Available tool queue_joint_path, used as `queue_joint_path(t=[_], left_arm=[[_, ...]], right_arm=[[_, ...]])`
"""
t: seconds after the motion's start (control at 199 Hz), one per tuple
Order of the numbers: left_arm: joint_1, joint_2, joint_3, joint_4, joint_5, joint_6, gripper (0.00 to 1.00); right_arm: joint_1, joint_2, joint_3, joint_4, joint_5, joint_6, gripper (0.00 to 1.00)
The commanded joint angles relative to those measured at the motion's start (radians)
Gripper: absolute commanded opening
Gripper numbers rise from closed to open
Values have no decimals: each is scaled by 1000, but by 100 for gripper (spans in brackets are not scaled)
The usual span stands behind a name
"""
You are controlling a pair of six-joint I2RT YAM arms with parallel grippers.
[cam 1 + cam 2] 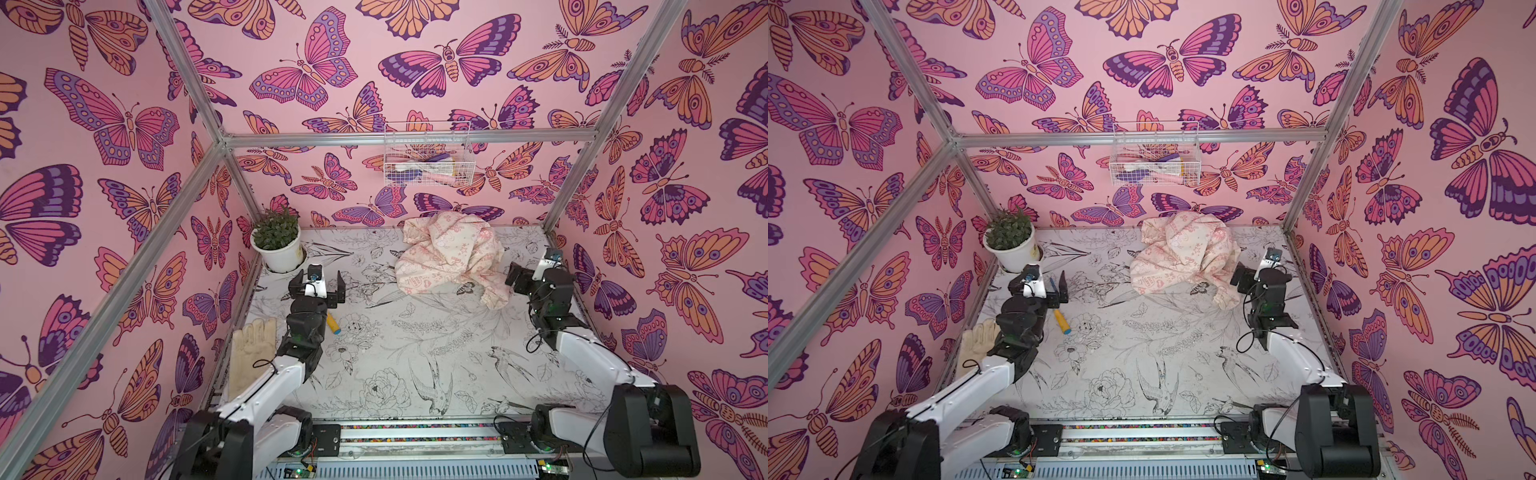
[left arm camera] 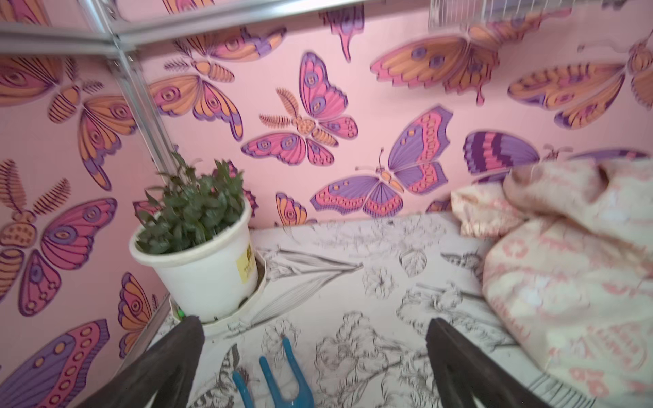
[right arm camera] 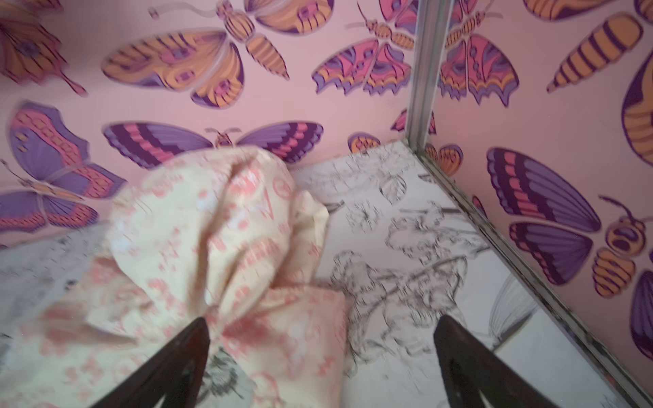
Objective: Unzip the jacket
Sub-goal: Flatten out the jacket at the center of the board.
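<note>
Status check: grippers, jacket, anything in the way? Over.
Left gripper open, empty, over yellow-handled tool. Right gripper open, empty, beside jacket. Jacket crumpled in a heap, zipper not visible. Nothing between grippers and it.

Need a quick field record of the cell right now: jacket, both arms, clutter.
task item: small cream-pink printed jacket, crumpled heap at back of floral-print table, zipper not visible
left gripper: jaws open, empty, over yellow-handled blue-pronged tool
right gripper: jaws open, empty, at jacket's edge
clutter: beige work glove, white potted plant, white wire basket on back wall
</note>
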Motion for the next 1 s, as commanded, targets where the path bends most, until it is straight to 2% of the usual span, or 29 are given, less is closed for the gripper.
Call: queue_joint_path(t=[0.0,0.171,0.301,0.532,0.752,0.808,0.853,0.948,0.998], left_arm=[[-3,-53,76,-265,14,-42,100],[-42,-36,181,-462,153,-50,100],[-82,3,214,-533,271,-54,100],[-166,61,222,-564,356,-30,99],[-223,127,237,-568,351,-16,96],[-235,149,243,-566,342,-13,95],[-245,166,247,-566,339,-10,95],[-267,196,256,-556,339,-3,95],[-281,205,257,-549,341,11,95]], right_arm=[[-1,61,69,-258,-174,108,97],[-1,281,310,-591,-257,134,90],[0,424,391,-653,-304,120,87],[12,577,499,-765,-184,48,85],[27,647,535,-819,-124,30,78],[32,659,540,-821,-120,23,72],[32,668,545,-820,-122,18,63],[33,677,568,-844,-130,-1,27],[35,664,569,-847,-141,-5,11]])
